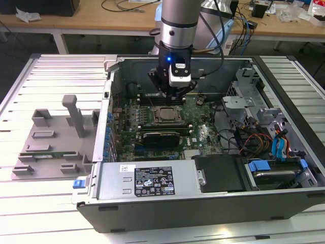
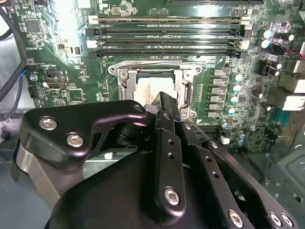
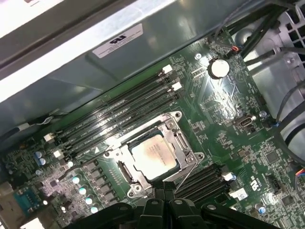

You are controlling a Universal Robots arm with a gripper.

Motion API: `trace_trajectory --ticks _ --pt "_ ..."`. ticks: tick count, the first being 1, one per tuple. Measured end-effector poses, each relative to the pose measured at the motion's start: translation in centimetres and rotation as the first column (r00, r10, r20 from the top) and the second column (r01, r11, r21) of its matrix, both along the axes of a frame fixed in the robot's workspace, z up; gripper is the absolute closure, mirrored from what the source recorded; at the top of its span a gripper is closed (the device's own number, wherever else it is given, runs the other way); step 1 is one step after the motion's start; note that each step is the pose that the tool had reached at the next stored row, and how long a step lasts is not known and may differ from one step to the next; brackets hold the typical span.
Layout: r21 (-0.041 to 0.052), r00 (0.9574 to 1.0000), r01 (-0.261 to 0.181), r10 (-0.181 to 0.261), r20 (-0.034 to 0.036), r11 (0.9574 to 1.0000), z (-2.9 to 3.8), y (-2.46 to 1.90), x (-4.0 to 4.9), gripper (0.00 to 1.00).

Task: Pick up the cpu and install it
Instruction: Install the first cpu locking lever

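The cpu [image 3: 152, 153] is a pale silver square lying flat inside the metal socket frame [image 3: 183, 143] on the green motherboard, with nothing gripping it. In the exterior view my gripper [image 1: 174, 97] hangs just above and behind the cpu [image 1: 166, 115], inside the open computer case. In both wrist views the black fingers are together over the socket's edge, shut and holding nothing. In the second wrist view the gripper [image 2: 166, 98] hides part of the cpu [image 2: 147, 89]. In the first wrist view the gripper [image 3: 165, 190] sits at the socket's rim.
Empty memory slots [image 3: 119, 107] run beside the socket. The case wall [image 1: 104, 127] stands at the exterior view's left. A drive cage [image 1: 244, 91] and coloured cables [image 1: 264, 142] stand at its right. A grey plastic fixture [image 1: 56, 137] lies on the table outside the case.
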State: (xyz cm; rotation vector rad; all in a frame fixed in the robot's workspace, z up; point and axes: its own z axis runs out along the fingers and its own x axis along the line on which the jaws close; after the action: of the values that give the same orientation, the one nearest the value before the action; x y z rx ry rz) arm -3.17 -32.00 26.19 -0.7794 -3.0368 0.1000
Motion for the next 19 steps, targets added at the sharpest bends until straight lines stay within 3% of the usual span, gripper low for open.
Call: trace_trajectory --ticks 7,13,17,19 --pt "0.0 0.9982 -0.059 0.059 0.0 0.9982 0.0 0.0 0.0 0.89" --pt "0.0 0.9939 -0.11 0.11 0.0 0.9939 0.0 0.0 0.0 0.89" --pt "-0.0001 0.9872 -0.16 0.16 0.0 0.9872 0.0 0.0 0.0 0.89" --pt "0.005 0.9838 -0.179 0.179 0.0008 0.9838 0.01 0.0 -0.01 0.89"
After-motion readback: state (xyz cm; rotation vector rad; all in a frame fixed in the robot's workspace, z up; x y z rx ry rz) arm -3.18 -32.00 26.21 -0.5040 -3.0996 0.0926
